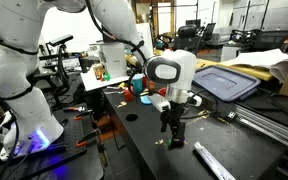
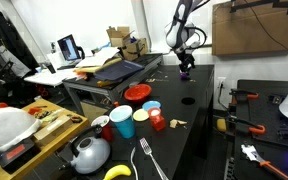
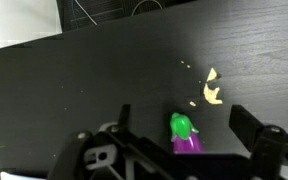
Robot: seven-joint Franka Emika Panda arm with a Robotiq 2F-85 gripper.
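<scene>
In the wrist view, the end effector (image 3: 179, 112) hung over the black table (image 3: 64, 90) with its jaws spread wide, one at each side of the frame and nothing gripped. Between them lay a small toy eggplant (image 3: 185, 133), purple with a green cap. It rested on the table, and neither jaw touched it as far as the view showed. To its right and farther off, a few yellow scraps (image 3: 212, 90) lay near it but apart.

In an exterior view, a blue cup (image 2: 123, 121) and a red bowl (image 2: 137, 93) stood at the left. Well apart from them to the right, the end effector (image 2: 187, 66) hovered low over the table's far end.

The approach looked still under way, with the jaws above the eggplant. The grasp had not been made, so closing and lifting appeared to be left.
</scene>
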